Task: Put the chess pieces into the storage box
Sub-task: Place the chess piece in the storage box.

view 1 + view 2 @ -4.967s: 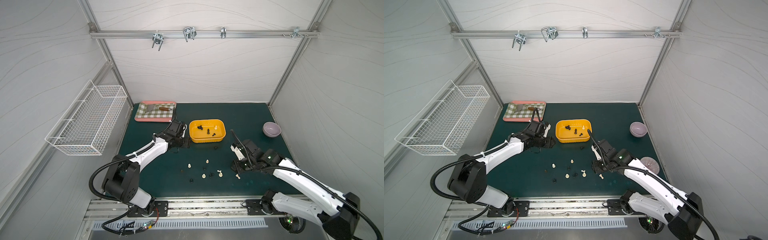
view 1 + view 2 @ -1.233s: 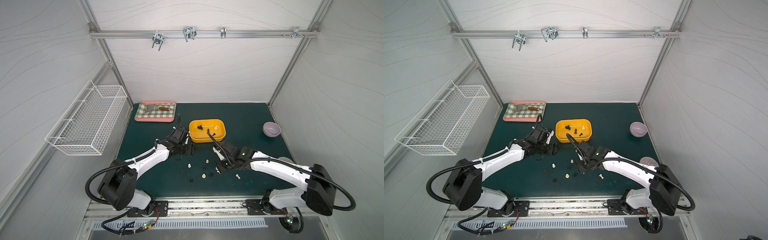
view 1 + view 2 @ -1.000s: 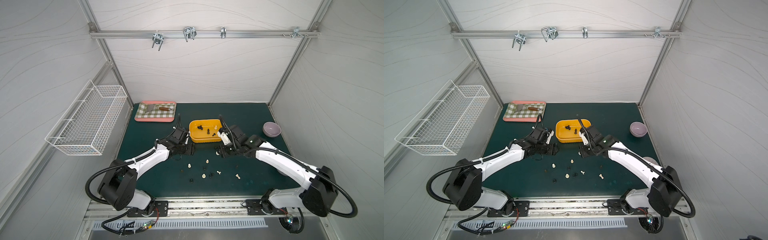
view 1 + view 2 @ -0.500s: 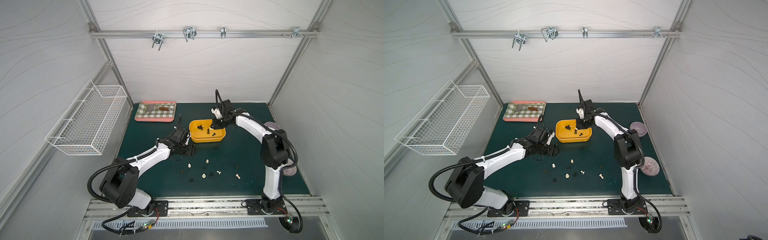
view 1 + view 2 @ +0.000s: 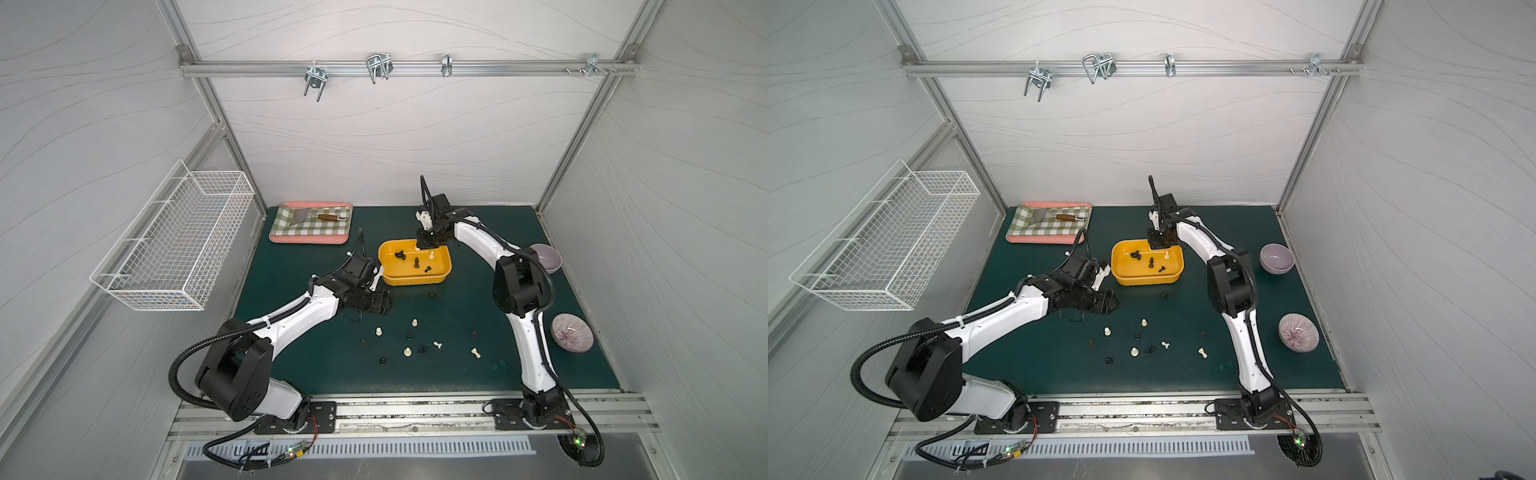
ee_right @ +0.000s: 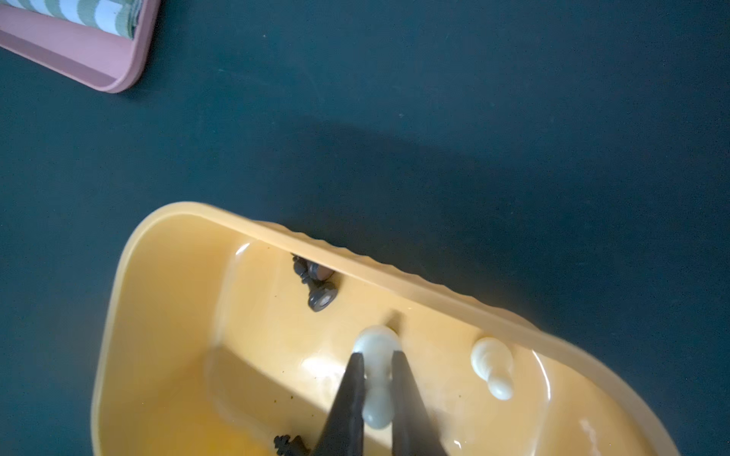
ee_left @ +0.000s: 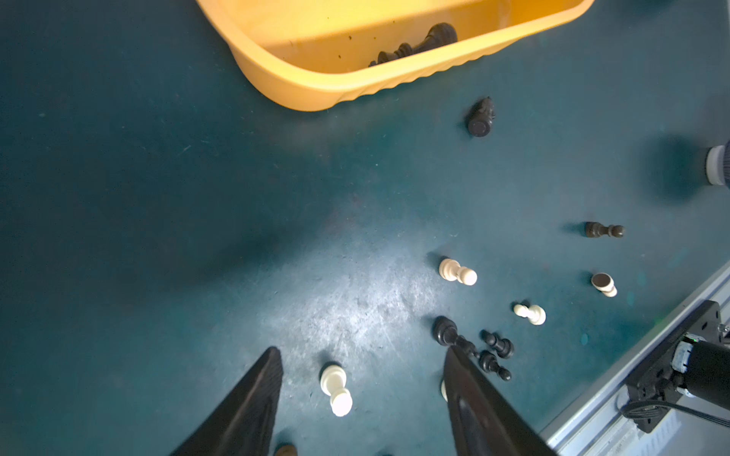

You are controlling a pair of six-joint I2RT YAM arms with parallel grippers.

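Storage box [image 5: 415, 279] — right jaws now over it, clamped on white pawn [image 6: 375, 343], left jaws apart, unmoved

No text, label, brand, number or sign could be read in any view.
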